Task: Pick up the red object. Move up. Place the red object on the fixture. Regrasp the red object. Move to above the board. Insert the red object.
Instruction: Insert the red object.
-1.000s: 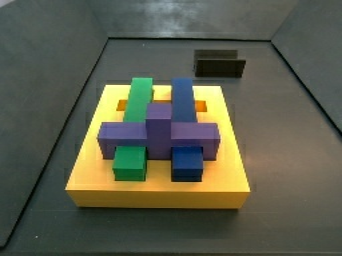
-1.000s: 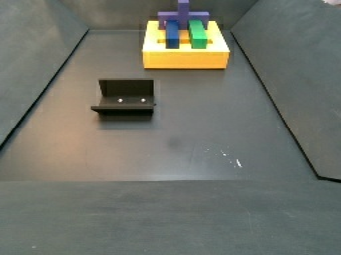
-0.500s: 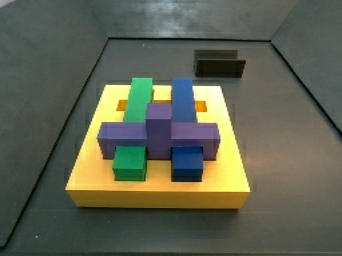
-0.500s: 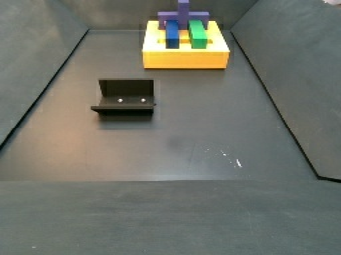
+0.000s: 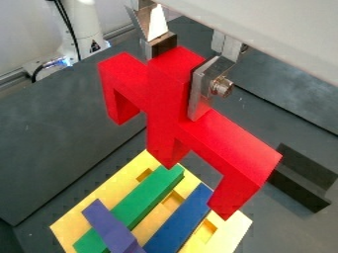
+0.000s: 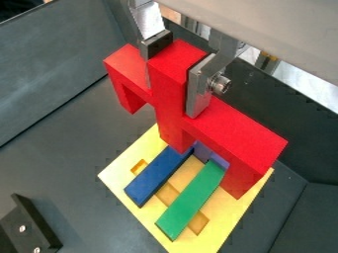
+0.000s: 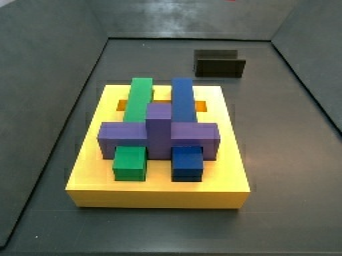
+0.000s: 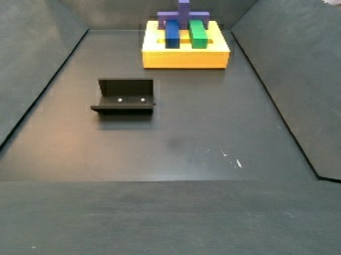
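In both wrist views my gripper (image 5: 183, 67) (image 6: 179, 67) is shut on the centre stub of the red object (image 5: 169, 114) (image 6: 169, 124). The silver fingers (image 5: 207, 87) press its two sides. The red object hangs in the air with its legs pointing down. It is above the yellow board (image 5: 87, 215) (image 6: 125, 170). The board also shows in both side views (image 7: 160, 192) (image 8: 186, 58), where the gripper does not appear and only a sliver of the red object shows, at the top edge of one. The black fixture (image 7: 221, 65) (image 8: 124, 97) stands on the floor apart from the board and bears nothing.
A purple cross-shaped block (image 7: 160, 130) sits on the board over a green bar (image 7: 139, 95) and a blue bar (image 7: 182, 95). The same green bar (image 6: 196, 193) and blue bar (image 6: 158, 170) lie below the red object. Grey walls enclose the dark floor (image 8: 173, 149).
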### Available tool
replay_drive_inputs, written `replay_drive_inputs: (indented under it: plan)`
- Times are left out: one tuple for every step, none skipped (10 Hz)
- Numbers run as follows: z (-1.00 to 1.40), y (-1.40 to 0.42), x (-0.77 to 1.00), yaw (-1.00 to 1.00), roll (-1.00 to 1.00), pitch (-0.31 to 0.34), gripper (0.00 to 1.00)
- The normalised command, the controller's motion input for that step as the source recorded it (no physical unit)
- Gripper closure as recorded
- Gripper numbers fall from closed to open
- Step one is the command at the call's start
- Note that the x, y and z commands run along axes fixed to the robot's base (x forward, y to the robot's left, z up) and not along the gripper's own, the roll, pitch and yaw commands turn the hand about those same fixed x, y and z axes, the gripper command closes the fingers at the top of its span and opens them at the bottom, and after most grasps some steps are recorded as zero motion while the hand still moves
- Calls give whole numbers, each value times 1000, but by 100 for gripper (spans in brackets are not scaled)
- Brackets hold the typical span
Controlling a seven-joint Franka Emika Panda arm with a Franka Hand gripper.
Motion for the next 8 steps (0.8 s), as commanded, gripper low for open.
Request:
replay_drive_inputs:
  plan:
    - [-443, 674, 0, 0, -364, -66, 100]
    - [-611, 660, 0, 0, -266, -106, 100]
    - [-923, 194, 0, 86, -20, -160, 100]
    - [-829, -43, 0, 294, 94, -179, 100]
    - [-694, -14, 0, 234, 267, -130, 100]
    - [-657, -6, 0, 200, 294, -101, 100]
    - [-620, 0, 0, 203, 300, -123, 100]
    - [-603, 0, 0, 137, 339, -74, 100]
